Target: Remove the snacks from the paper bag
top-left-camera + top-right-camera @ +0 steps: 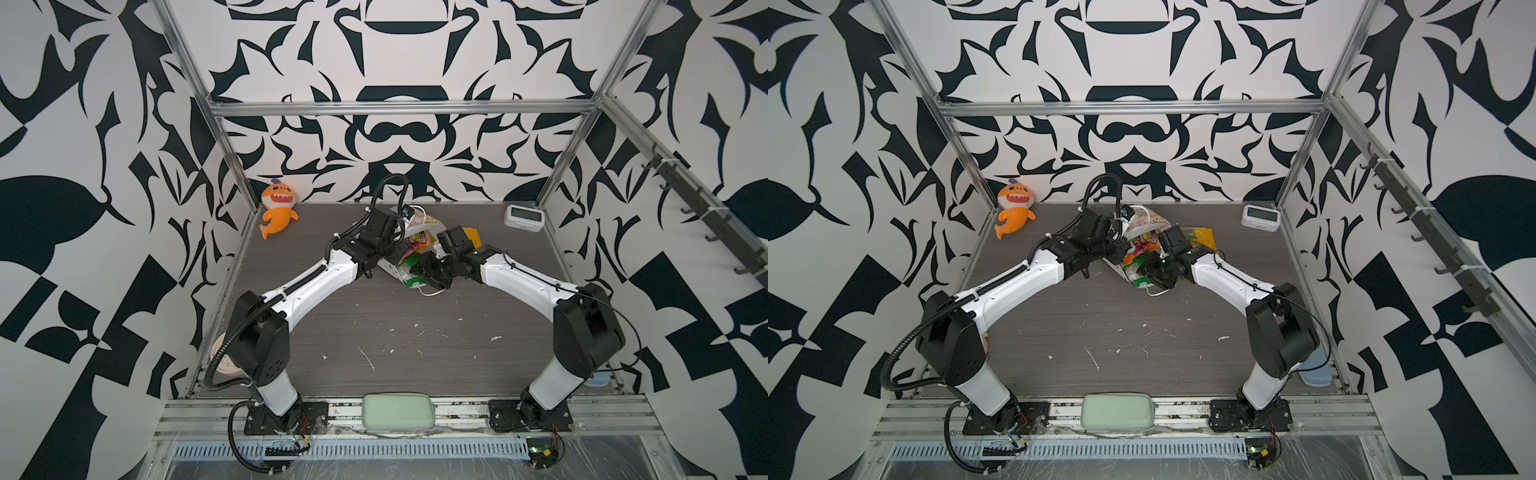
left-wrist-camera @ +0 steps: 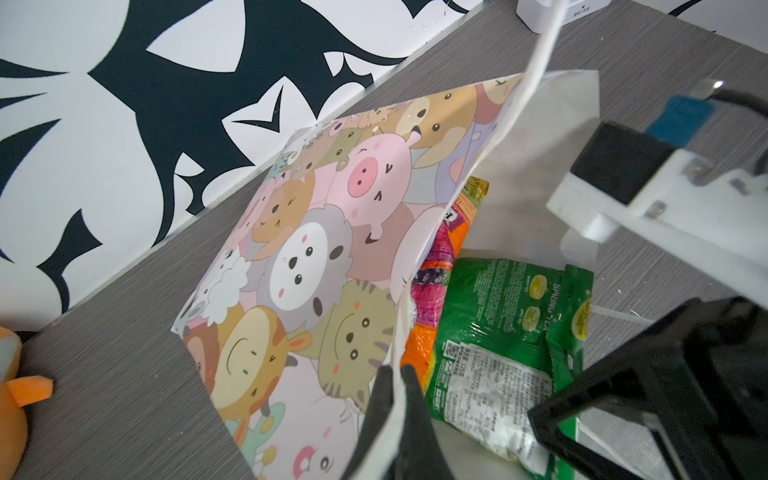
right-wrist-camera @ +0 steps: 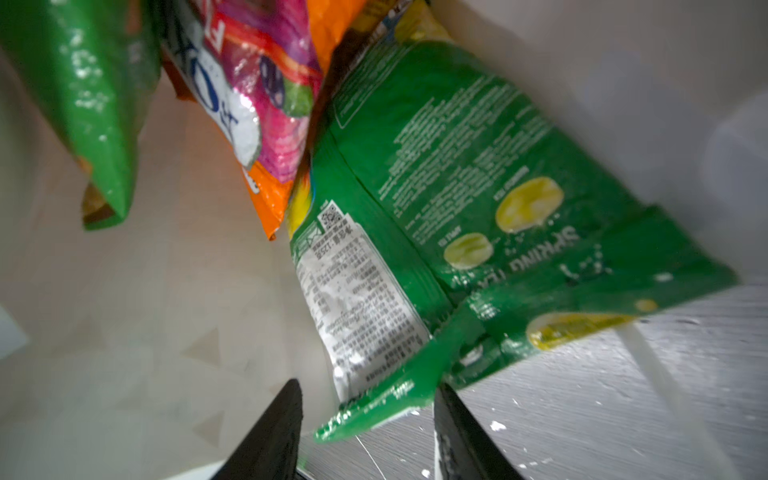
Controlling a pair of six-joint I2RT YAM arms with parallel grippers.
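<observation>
**Two Pincers at the Bag's Mouth**

My left pincer [image 2: 397, 376] was shut tight on the top edge of the paper bag [image 2: 316, 257]. The thin white paper was squeezed between both fingers. My right pincer [image 3: 365, 415] stood partly open. A corner of the green packet [image 3: 436, 187] poked in between its fingers, but they were not squeezing it.

My right wrist camera looked straight into the bag. It showed the green packet lying on the bag's white inside wall. An orange and pink packet [image 3: 282, 95] lay next to it, and a second green packet [image 3: 83, 83] was off to one side. My left wrist camera showed the outside instead: the bag's animal picture face, held up like a flap over the packets.

Only the top views showed the whole bag lying on its side near the back of the table [image 1: 374, 332], with its mouth toward the front. They also showed a yellow packet [image 1: 471, 237] just behind my right wrist. I could not tell if it touched the bag.

The green packet's end stuck out past the bag's mouth onto the table, beside a white cord handle [image 3: 665, 374]. A wide stretch of grey table lay between the mouth and the front rail [image 1: 461, 411]. The plush shark [image 1: 277, 208] sat well apart in the back left corner. A white clock [image 1: 523, 216] sat in the back right corner.
</observation>
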